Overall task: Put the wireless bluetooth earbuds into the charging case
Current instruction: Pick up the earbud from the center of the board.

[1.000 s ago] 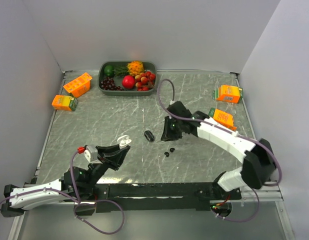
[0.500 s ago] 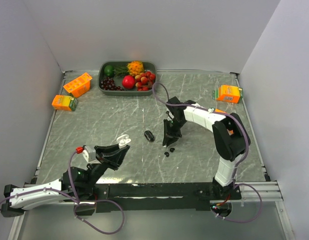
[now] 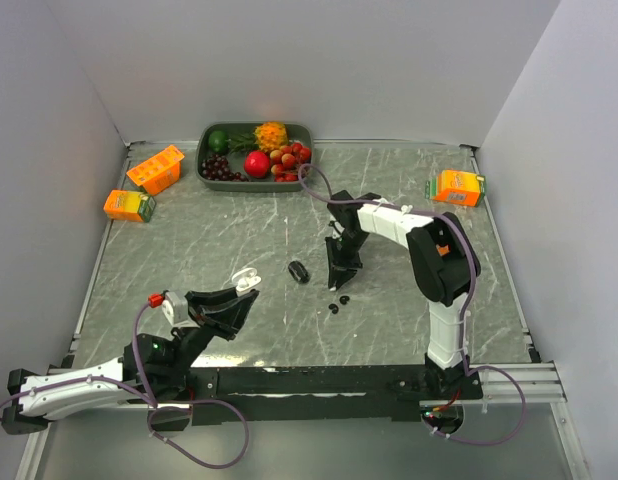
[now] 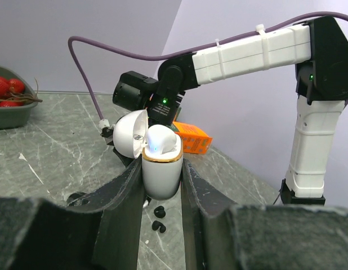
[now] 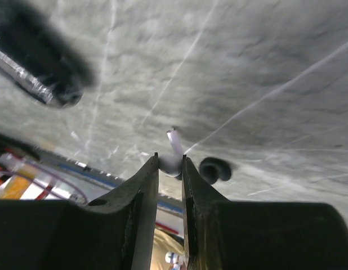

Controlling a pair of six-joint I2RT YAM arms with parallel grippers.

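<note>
Tabletop [image 3: 189,250]: grey marble spreading underneath.
Left gripper [image 4: 161,181]: clamping open charging case [image 4: 161,169] upright.
Right gripper [image 5: 170,163]: pinching white earbud [image 5: 175,147]; case sitting leftward and nearer.

Marbled grey-green table [image 3: 189,250], pale walls [image 3: 309,60] on three sides. At 12 o'clock, against the far edge, sits a dark green tray [image 3: 251,184] holding a green fruit [image 3: 218,140], dark grapes [image 3: 221,168], a round red fruit [image 3: 257,163], a spiky orange fruit [image 3: 272,133] and small red fruits [image 3: 290,160]. At 10 o'clock, two orange cartons lie near each other: the farther carton [image 3: 155,169] is angled, the nearer carton [image 3: 129,205] is by the left wall. At 2 o'clock, two orange cartons lie by the right edge.
</note>
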